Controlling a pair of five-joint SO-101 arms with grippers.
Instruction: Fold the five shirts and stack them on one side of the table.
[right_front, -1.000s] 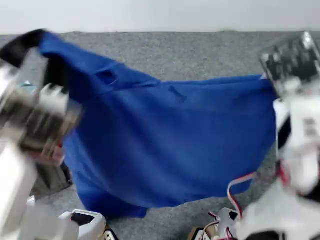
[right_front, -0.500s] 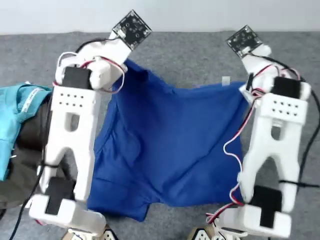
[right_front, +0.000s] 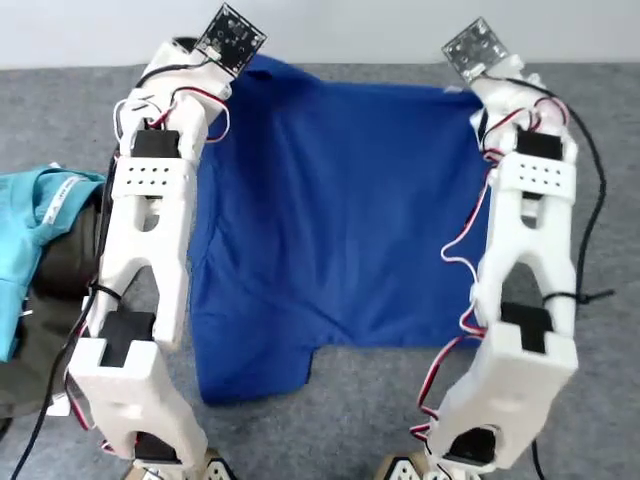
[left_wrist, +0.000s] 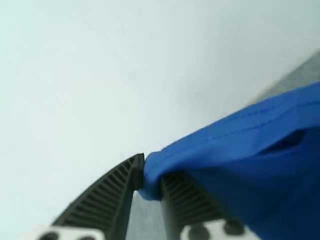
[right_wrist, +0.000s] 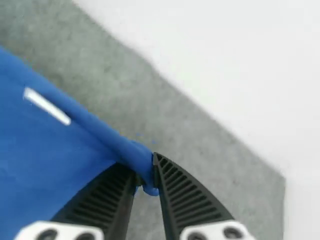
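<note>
A blue shirt (right_front: 335, 215) lies stretched over the grey table, its far edge near the back wall. My left gripper (left_wrist: 148, 187) is shut on the shirt's far left corner (left_wrist: 240, 160), and in the high view that arm (right_front: 150, 200) runs along the shirt's left side. My right gripper (right_wrist: 145, 182) is shut on the far right corner (right_wrist: 75, 150), next to a white tag (right_wrist: 47, 106). The right arm (right_front: 530, 220) runs along the shirt's right side. One sleeve (right_front: 250, 370) lies toward the near edge.
A light blue shirt (right_front: 35, 225) and dark garments (right_front: 40, 340) are heaped at the table's left edge. A white wall (right_front: 330, 30) bounds the far side. Grey felt (right_front: 365, 410) is bare in front, between the arm bases.
Both arms have reached toward the far wall, drawing the blue shirt away from the front and pulling it out flat. A second ago it hung spread wide and lifted.
</note>
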